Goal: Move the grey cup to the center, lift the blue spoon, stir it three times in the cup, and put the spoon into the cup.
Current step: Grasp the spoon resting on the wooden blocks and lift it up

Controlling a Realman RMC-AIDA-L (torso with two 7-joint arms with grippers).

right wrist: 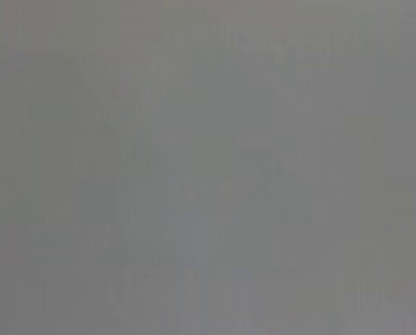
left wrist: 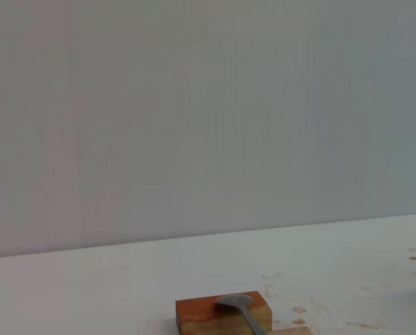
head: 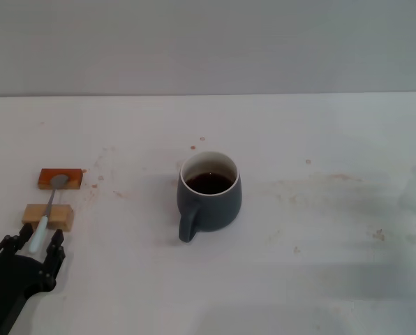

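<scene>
You get soft, even light with no glare; the cup [head: 209,197] casts only a faint shadow leftward on the table [head: 320,230]. The right wrist view is a featureless grey blur.

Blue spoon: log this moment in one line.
left gripper open astride blue spoon handle | spoon on blocks | grey cup centered

- The left hand [head: 37,241] is flanking the blue spoon [head: 46,213] handle's end; contact is unclear.
- The picture's edge is cutting the spoon's neck in the left wrist view.
</scene>
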